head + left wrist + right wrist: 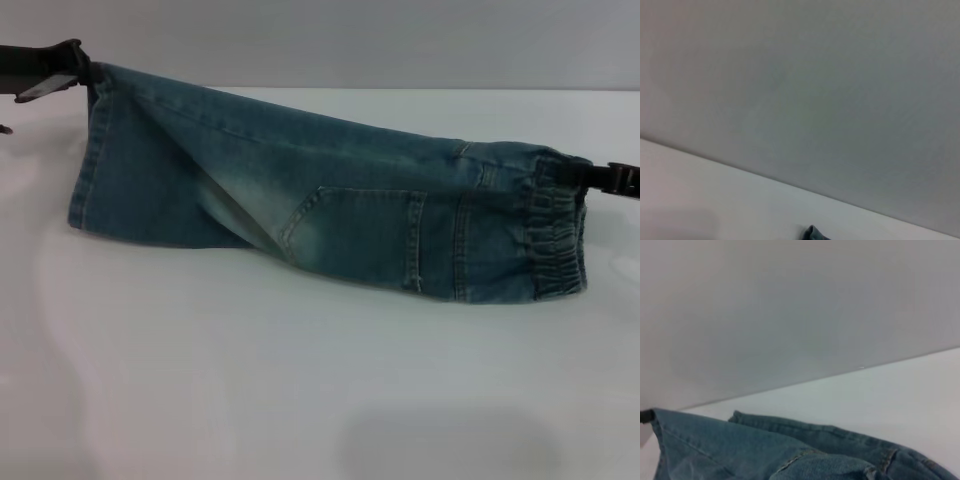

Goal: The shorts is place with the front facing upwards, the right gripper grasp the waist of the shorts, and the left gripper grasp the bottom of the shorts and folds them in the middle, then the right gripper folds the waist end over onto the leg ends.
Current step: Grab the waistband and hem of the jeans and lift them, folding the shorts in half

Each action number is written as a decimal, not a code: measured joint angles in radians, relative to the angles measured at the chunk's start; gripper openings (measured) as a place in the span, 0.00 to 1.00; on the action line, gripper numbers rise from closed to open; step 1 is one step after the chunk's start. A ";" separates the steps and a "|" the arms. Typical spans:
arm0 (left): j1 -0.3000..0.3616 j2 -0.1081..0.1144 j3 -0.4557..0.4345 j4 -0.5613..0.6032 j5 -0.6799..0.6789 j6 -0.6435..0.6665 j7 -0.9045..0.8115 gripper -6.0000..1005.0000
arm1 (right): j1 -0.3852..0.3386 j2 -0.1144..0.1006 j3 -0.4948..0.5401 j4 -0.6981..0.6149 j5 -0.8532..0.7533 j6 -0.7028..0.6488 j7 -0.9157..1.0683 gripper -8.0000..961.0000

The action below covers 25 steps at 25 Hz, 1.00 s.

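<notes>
Above the white desk (300, 400), the denim shorts (330, 215) hung stretched between the two arms, folded lengthwise so one back pocket (365, 240) faced the head camera. At the far left, the left tool (82, 72) was clamped on the bottom of the shorts (88, 170), whose stitched leg hems drooped down from the pinched top corner. Along the middle, the folded top edge sloped downward toward the right. At the far right, the right tool (582, 175) was closed on the ruffled elastic waist end (558, 235), its lower edge hanging just over the desk. No container appeared anywhere.
</notes>
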 joint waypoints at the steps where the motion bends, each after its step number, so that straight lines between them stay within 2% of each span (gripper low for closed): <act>1: -0.002 -0.002 0.005 0.000 0.000 -0.004 0.003 0.03 | -0.007 0.000 0.000 0.001 0.012 -0.002 -0.005 0.02; 7: -0.008 -0.012 0.051 0.010 0.000 -0.034 0.011 0.03 | -0.038 0.015 0.003 -0.009 0.031 -0.006 -0.010 0.02; 12: -0.020 -0.031 0.068 0.028 0.000 -0.050 0.049 0.03 | -0.049 0.022 0.004 -0.014 0.038 -0.006 -0.029 0.02; 25: -0.048 -0.043 0.078 0.027 0.000 -0.088 0.085 0.03 | -0.086 0.025 0.016 -0.043 0.049 0.002 -0.059 0.02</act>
